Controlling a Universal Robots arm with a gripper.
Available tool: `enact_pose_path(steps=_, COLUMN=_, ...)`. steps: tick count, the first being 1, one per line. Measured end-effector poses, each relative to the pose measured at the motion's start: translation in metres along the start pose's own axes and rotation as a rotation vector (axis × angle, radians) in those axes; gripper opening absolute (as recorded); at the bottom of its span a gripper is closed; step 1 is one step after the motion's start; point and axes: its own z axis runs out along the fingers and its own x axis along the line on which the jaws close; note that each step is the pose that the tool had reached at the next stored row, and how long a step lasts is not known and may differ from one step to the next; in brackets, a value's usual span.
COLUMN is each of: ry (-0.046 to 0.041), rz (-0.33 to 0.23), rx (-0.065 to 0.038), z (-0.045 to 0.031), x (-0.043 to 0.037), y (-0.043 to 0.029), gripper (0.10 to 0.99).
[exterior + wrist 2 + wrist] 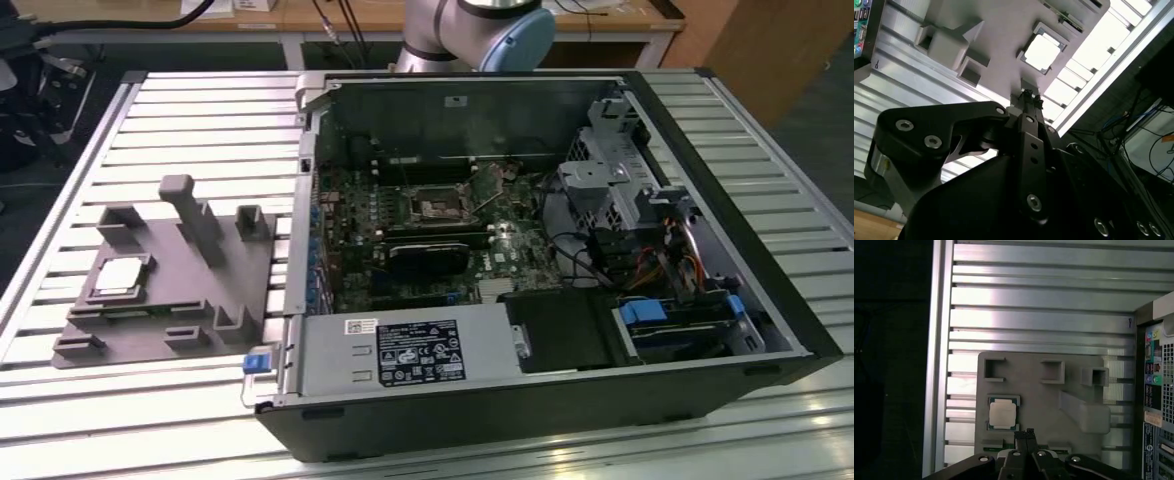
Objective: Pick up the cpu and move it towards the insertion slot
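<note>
The cpu (pixel 118 276) is a small silver square lying flat in a recess of the grey fixture (pixel 174 300), at the exterior view's left. In both wrist views it lies well below my gripper, the cpu (pixel 1003 413) a little aside from the fingertips. My gripper (pixel 1026 433) is shut with nothing between its fingers, which press together above the fixture (pixel 1044 400). The second wrist view shows the same closed gripper (pixel 1027 93) short of the cpu (pixel 1041 52). The insertion slot (pixel 437 208) is a square metal-framed socket on the motherboard inside the open case.
The open computer case (pixel 747 300) lies on a slatted aluminium table (pixel 200 110). Inside are a long black card (pixel 427 258), a labelled metal box (pixel 400 350) and a blue-tabbed drive bay (pixel 667 320). Upright posts (pixel 194 215) rise from the fixture. The arm's base (pixel 481 30) stands behind the case.
</note>
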Motion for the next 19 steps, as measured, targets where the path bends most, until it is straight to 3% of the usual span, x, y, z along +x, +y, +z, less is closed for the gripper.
enact_pose_path(steps=19, ry=0.0004, rz=0.0, rx=0.0, z=0.0033, x=0.0048, y=0.0, gripper=0.106)
